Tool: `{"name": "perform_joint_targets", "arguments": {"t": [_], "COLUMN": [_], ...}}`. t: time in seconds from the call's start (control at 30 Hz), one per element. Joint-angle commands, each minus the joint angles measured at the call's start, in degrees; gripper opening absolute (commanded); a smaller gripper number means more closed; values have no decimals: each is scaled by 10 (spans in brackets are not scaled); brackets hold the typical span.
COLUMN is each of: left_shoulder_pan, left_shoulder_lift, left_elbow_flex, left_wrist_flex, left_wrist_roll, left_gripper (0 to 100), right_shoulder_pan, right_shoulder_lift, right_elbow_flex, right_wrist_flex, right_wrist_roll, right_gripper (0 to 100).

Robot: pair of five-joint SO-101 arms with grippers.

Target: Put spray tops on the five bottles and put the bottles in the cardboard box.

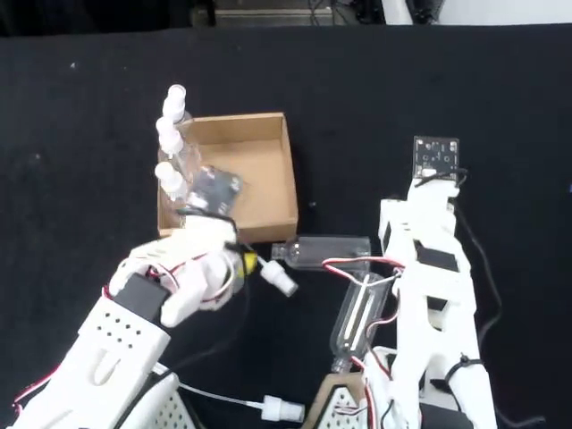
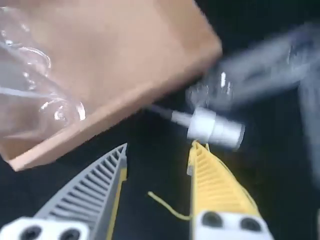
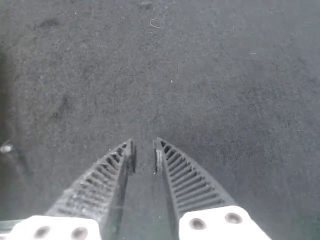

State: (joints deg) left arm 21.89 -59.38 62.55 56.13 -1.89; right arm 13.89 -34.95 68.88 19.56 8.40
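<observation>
Three bottles point(image 1: 174, 147) are kept side by side in the cardboard box point(image 1: 290, 179), along its left wall, and the box is set on the table point(image 1: 89, 107). A loose spray top point(image 1: 279, 279) is laid just in front of the box's near right corner, with the left gripper point(image 1: 243, 261) just to its left and a bottle point(image 1: 332, 252) laid on its side just to its right. A second bottle point(image 1: 357, 315) is laid nearer, beside the right arm point(image 1: 429, 268), and another spray top point(image 1: 284, 411) is laid at the near edge.
</observation>
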Motion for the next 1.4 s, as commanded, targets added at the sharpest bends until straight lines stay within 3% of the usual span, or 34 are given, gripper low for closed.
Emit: {"name": "perform_joint_targets", "arguments": {"t": [0.0,0.13,0.33,0.47,0.53,0.8,0.97,1.1,1.23,1.37], "left_shoulder_pan": [0,21,115,130,125,114,122,153,216,278], "left_shoulder_lift": [1,1,8,11,18,17,18,18,24,43], "left_elbow_flex": [-59,-69,-65,-59,-58,-55,-49,-18,-8,-16], "left_wrist_flex": [66,57,10,-39,-33,125,128,76,-16,-117], "left_wrist_roll": [-127,-97,-90,-90,-90,-94,-90,-84,-53,-10], "left_gripper": [181,182,182,182,182,183,191,297,289,288], "right_shoulder_pan": [21,101,218,275,260,98,57,171,340,442], "right_shoulder_lift": [-4,0,0,0,0,0,-4,-4,0,0], "right_elbow_flex": [-7,-55,-201,-231,-236,-323,-345,-347,-342,-312], "right_wrist_flex": [-17,14,187,280,321,549,673,682,651,609], "right_wrist_roll": [6,6,8,38,71,247,354,421,496,543], "right_gripper": [54,56,56,56,57,62,199,193,174,174]}}
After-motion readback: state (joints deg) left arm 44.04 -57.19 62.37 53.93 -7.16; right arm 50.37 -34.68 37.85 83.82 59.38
